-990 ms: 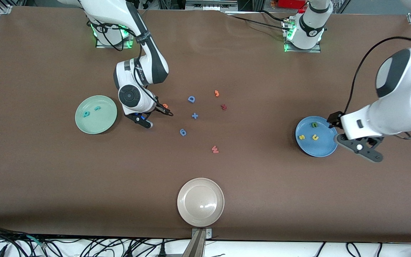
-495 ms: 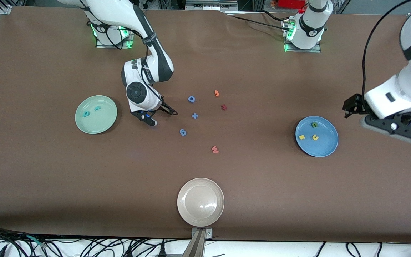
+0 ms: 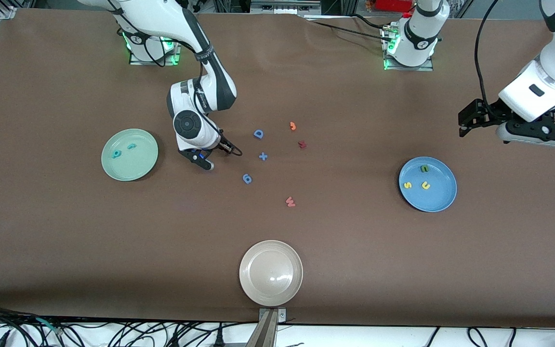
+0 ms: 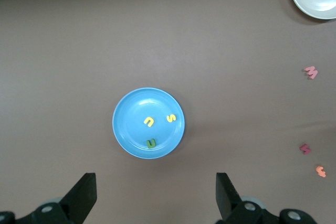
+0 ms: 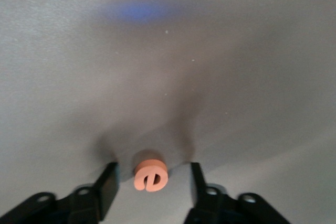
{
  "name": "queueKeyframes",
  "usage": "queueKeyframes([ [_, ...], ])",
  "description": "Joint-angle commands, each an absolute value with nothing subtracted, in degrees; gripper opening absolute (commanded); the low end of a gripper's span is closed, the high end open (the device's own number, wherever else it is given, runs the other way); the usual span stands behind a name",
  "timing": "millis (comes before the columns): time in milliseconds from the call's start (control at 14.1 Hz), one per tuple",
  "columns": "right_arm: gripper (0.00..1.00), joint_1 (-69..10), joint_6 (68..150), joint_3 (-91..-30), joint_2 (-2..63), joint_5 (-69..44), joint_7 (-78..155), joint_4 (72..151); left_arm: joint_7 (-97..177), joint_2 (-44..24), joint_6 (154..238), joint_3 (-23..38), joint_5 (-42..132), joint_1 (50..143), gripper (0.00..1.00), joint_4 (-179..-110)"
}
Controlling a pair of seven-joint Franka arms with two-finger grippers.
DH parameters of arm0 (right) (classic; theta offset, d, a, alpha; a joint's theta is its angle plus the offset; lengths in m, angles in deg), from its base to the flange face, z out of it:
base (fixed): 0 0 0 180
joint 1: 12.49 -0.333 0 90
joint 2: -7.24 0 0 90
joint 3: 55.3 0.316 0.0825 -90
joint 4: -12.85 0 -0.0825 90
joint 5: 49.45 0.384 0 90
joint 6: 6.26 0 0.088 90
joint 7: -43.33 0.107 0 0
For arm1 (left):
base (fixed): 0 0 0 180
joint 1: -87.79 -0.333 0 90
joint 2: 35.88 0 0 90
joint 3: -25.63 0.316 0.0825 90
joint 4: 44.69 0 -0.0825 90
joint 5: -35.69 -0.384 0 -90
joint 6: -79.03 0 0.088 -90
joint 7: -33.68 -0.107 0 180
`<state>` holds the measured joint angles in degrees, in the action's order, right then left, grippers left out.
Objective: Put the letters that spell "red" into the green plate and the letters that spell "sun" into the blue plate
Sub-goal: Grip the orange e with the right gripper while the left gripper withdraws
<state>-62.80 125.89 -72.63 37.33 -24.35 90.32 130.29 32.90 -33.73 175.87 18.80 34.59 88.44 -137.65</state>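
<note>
From the front camera you cannot see the orange "e" [image 5: 150,174], hidden under the right arm's wrist, and the left arm runs off the edge.

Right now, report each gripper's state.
Left gripper: open, empty, up above the table by the blue plate.
Right gripper: open around the orange "e", not yet gripping.

- green plate [image 3: 129,154] holds two teal letters [image 3: 122,150]
- blue plate [image 3: 427,184] holds three letters [image 3: 419,179]
- right gripper [image 3: 205,155] low, beside the green plate
</note>
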Motion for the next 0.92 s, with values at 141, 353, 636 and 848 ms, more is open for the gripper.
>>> queueKeyframes([
  [141, 0.12, -63.1, 126.2, -72.6, 37.2, -23.2, 90.5, 130.9, 33.8, -34.5, 176.5, 19.7, 36.2, 88.3, 1.00, -139.0],
  [353, 0.11, -63.1, 125.7, -72.6, 36.8, -23.2, 90.2, 130.6, 33.8, -34.4, 176.5, 19.7, 36.0, 88.3, 1.00, -139.0],
  [636, 0.11, -62.8, 116.4, -76.7, 33.8, -23.4, 88.3, 127.9, 33.4, -34.0, 176.4, 19.7, 35.9, 88.3, 1.00, -138.6],
  [848, 0.11, -62.8, 108.7, -82.7, 32.5, -23.4, 80.8, 126.6, 33.4, -34.0, 176.4, 19.7, 36.0, 88.3, 1.00, -138.6],
])
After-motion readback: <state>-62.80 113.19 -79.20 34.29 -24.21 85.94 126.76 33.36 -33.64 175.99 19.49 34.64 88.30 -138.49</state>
